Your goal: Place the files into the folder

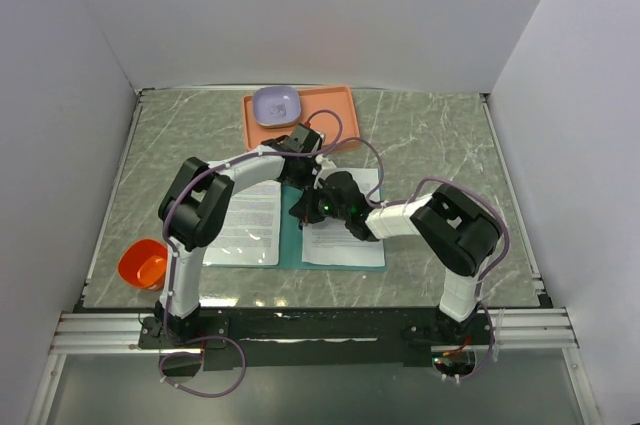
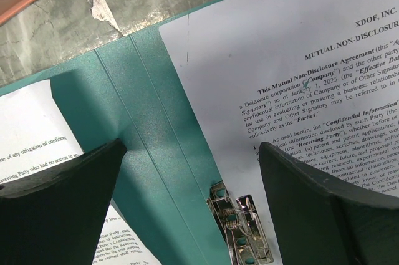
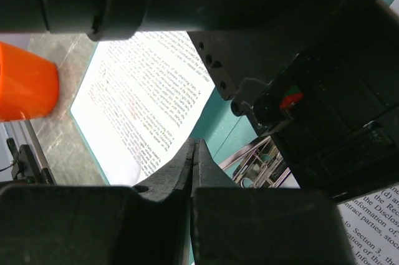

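Observation:
The teal folder (image 1: 291, 242) lies open on the table with a white printed file on each half: one on the left (image 1: 245, 225), one on the right (image 1: 345, 240). My left gripper (image 1: 316, 187) hovers open over the spine near the folder's top. In the left wrist view its gripper (image 2: 193, 174) straddles the teal spine (image 2: 149, 128) and the metal fastener (image 2: 240, 231), between the right file (image 2: 280, 59) and the left file (image 2: 31, 134). My right gripper (image 1: 301, 213) is shut and empty. Its tip (image 3: 194, 146) sits low over the folder (image 3: 218, 129), beside the fastener (image 3: 255, 165) and the left file (image 3: 143, 90).
An orange-pink tray (image 1: 330, 110) holding a lavender bowl (image 1: 276, 105) stands just behind the folder. An orange cup (image 1: 143, 263) sits at the table's near left. White walls close in the left, right and back. Both wrists crowd together above the spine.

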You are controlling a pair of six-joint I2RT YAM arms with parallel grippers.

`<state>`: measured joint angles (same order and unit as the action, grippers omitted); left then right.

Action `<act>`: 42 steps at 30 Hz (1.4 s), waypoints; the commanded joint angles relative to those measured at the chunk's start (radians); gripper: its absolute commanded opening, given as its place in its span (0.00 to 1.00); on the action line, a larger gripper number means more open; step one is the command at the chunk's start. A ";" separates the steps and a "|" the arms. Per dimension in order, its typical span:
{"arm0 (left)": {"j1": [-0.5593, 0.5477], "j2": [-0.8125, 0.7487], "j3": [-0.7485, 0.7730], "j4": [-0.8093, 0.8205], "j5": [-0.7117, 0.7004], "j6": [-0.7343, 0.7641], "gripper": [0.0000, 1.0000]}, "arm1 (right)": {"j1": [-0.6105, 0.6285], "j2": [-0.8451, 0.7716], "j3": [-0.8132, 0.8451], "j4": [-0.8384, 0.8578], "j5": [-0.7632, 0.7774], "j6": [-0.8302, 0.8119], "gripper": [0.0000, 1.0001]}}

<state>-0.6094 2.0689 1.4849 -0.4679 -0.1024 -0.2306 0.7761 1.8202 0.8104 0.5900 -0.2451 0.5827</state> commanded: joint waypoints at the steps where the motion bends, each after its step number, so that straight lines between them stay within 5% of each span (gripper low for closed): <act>1: 0.010 -0.003 -0.038 -0.061 0.006 -0.007 0.98 | 0.015 0.001 -0.028 0.007 0.003 -0.001 0.00; 42: 0.028 -0.001 -0.061 -0.054 0.000 0.033 0.95 | 0.028 0.090 -0.079 -0.141 0.119 0.046 0.00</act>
<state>-0.5957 2.0521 1.4612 -0.4667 -0.0914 -0.2226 0.8284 1.8458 0.7666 0.5919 -0.1413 0.6426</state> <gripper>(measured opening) 0.954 0.007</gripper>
